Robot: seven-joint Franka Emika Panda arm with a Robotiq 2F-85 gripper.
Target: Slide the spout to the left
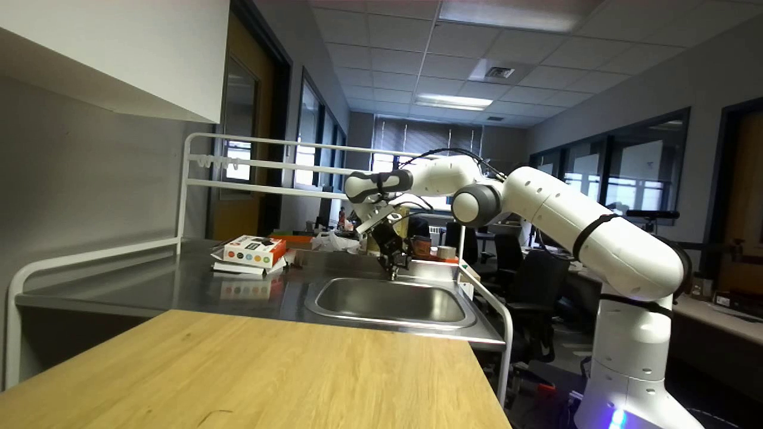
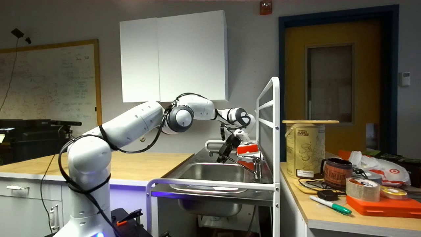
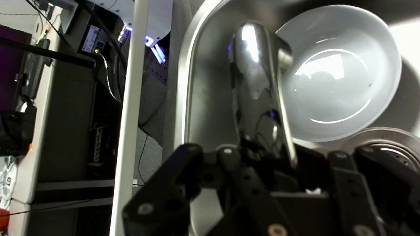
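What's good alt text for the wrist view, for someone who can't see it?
A black claw at the bottom has its fingers on either side of a shiny metal spout over a metal sink; whether it grips the spout is unclear. To the spout's right, a pale bowl sits in the sink near the drain.

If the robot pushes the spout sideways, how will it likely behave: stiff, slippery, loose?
The spout is probably stiff, since it looks like metal. Perhaps slippery, because its rounded surface is shiny. Likely to swing rather than slide away, as it joins the faucet base.
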